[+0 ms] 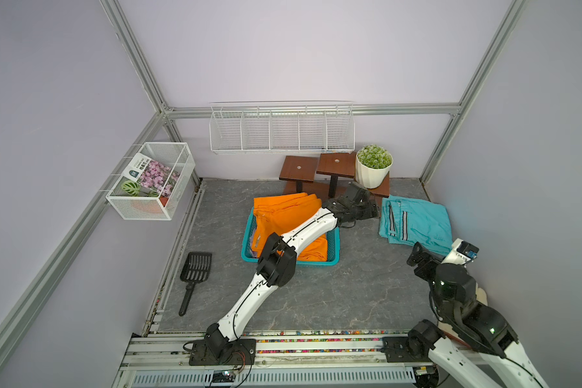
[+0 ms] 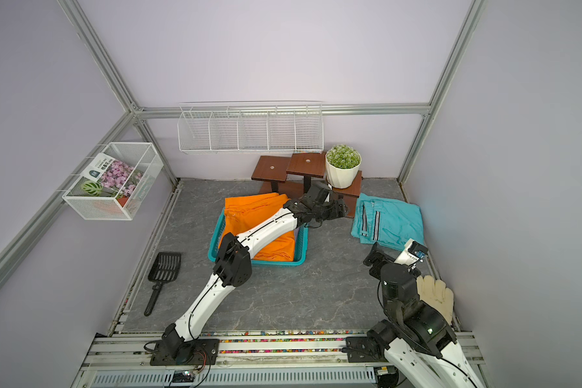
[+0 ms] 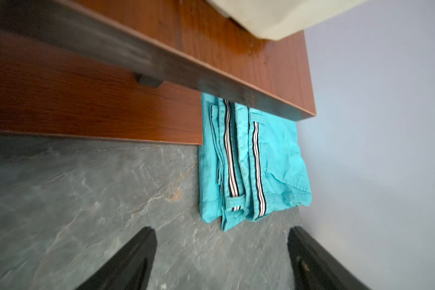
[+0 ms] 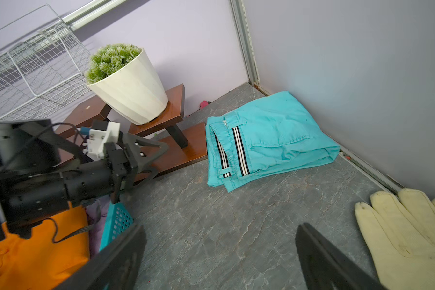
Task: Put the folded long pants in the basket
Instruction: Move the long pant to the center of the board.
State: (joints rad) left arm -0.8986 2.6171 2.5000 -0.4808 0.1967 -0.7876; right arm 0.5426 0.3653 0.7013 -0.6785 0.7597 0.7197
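Closest to me is the front rail (image 1: 316, 342). My right arm (image 1: 457, 292) folds up from its right end, tucked near the right wall (image 1: 535, 201). Through that wrist camera I see the right gripper (image 4: 221, 261) with its jaws spread wide and nothing between them, over bare stone floor (image 4: 236, 213). A cream glove (image 4: 412, 233) lies just beside its outer finger, near the foot of the wall.

Ahead, the turquoise pants (image 4: 274, 135) lie folded flat in the far right corner, striped trim up. One edge runs close along the right wall. The opposite edge sits just beside the lowest board of the wooden stand (image 4: 176, 153).

My left arm (image 1: 303, 231) reaches diagonally across the basket (image 1: 333, 250). The left gripper (image 3: 221, 261) hangs beyond the basket's far right corner, close by the stand. Its jaws are wide apart and empty, facing the nearest edge of the turquoise bundle.

The orange pants (image 1: 283, 215) are in the basket, their far end lapping over the far rim. A sliver of lilac cloth (image 4: 95, 241) shows between them and the basket's wall.

I have open floor between the basket and the turquoise pants, and from the basket's front rim back to the rail. A black scoop (image 1: 194, 272) lies well off to the left.
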